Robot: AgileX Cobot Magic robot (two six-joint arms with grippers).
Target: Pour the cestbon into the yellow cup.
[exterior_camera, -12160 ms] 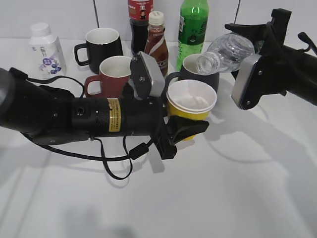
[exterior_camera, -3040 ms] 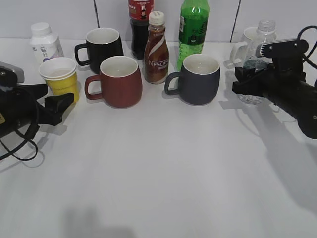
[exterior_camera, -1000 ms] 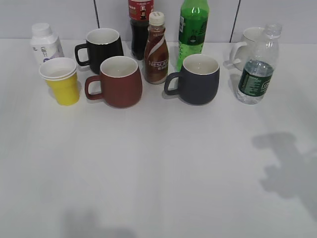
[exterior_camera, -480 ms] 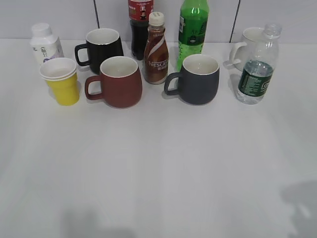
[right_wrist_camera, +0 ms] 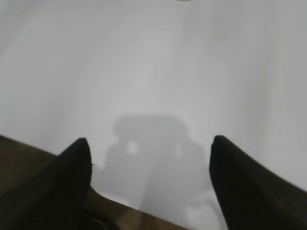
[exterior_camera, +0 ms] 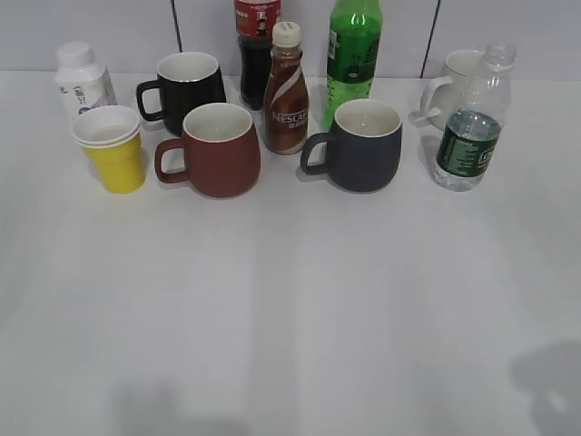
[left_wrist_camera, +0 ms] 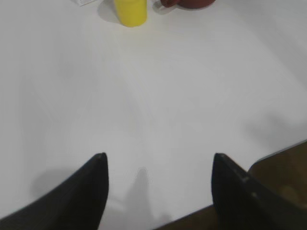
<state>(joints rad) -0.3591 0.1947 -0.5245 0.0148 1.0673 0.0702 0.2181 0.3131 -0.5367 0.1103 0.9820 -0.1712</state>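
The cestbon (exterior_camera: 470,127), a clear uncapped bottle with a dark green label, stands upright at the back right of the table. The yellow cup (exterior_camera: 112,148) stands upright at the back left; its base also shows in the left wrist view (left_wrist_camera: 130,11). Both arms are out of the exterior view. My left gripper (left_wrist_camera: 158,165) is open and empty over the table's near edge. My right gripper (right_wrist_camera: 149,151) is open and empty over the near edge too.
At the back stand a black mug (exterior_camera: 188,85), a red mug (exterior_camera: 216,148), a dark grey mug (exterior_camera: 363,145), a white mug (exterior_camera: 456,74), a Nescafe bottle (exterior_camera: 287,91), a green bottle (exterior_camera: 353,47), a cola bottle (exterior_camera: 256,41) and a white pill bottle (exterior_camera: 82,79).
Earlier the arms held the cup and the tilted bottle, then set them down and withdrew. In the last second only the right arm's shadow slid toward the lower right corner.
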